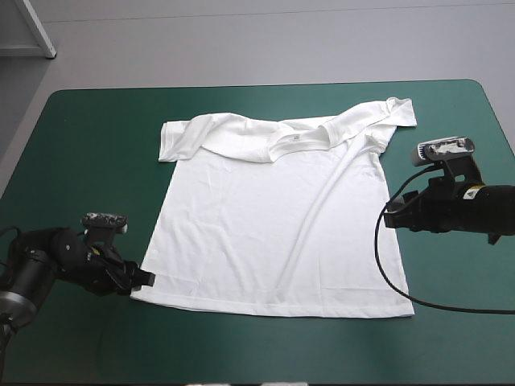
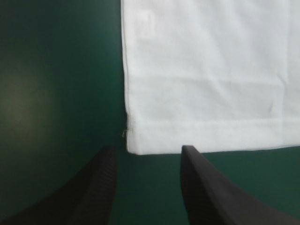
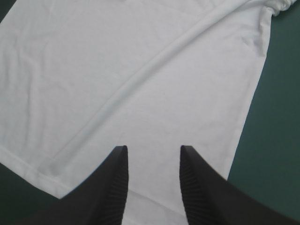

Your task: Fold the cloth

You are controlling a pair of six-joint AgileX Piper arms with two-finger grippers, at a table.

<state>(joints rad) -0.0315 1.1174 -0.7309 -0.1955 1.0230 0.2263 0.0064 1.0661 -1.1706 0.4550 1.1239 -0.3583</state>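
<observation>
High cam: we look down and fwd over the whole surface (image 1: 80, 129). L wrist cam: close on a hem corner of the T-shirt (image 2: 206, 70). R wrist cam: close over its right side. All share it.

No text, number or brand mark is legible anywhere. T-shirt (image 1: 265, 225): small pale neck label (image 1: 295, 137) inside the collar, print too small to read. Nothing readable in either wrist view.
</observation>
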